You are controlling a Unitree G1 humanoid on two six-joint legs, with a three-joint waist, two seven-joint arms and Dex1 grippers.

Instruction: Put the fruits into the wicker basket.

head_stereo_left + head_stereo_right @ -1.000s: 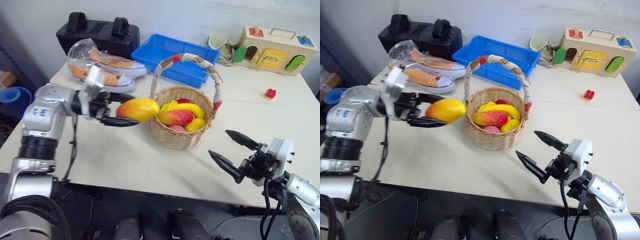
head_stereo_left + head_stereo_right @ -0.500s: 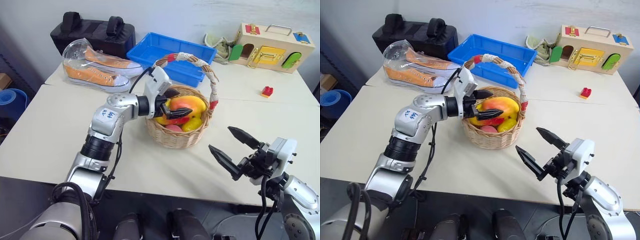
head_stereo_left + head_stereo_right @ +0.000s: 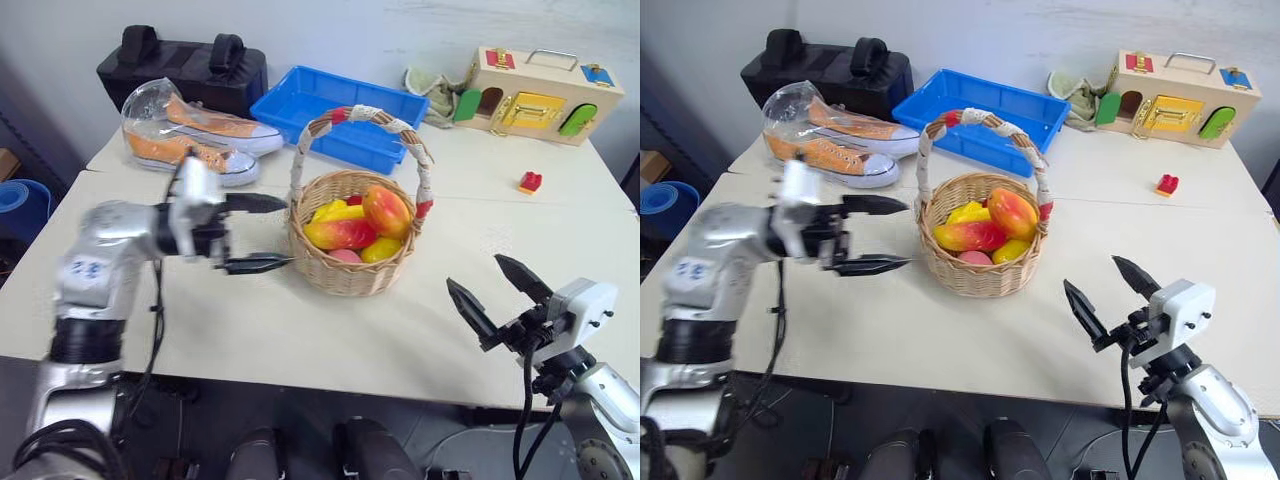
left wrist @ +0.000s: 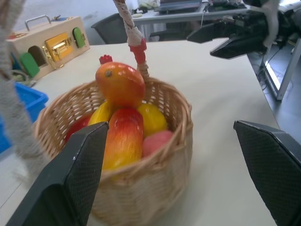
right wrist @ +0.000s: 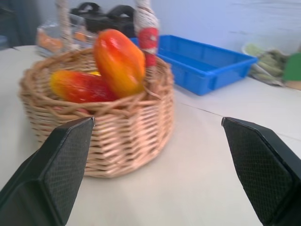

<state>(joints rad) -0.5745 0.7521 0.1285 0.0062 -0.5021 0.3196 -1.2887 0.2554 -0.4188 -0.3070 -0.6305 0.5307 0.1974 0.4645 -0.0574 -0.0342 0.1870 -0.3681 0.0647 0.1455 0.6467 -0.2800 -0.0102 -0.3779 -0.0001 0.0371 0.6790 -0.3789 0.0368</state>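
white table (image 3: 250, 330), wicker basket (image 3: 350, 270) sitting mid-table, blue tray (image 3: 330, 115) behind it, bagged sneakers (image 3: 190, 140) and black case (image 3: 180, 70) back left, wooden latch box (image 3: 540, 95), little red block (image 3: 530, 182)

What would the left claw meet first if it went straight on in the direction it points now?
Most likely the wicker basket. The left claw is open and empty, level, pointing at the basket's near wall, with only bare table between them. Its upper finger may meet the handle's base first; depth is unclear.

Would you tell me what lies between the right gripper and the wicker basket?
Only bare table: the left eye view shows nothing between the right gripper and the wicker basket.
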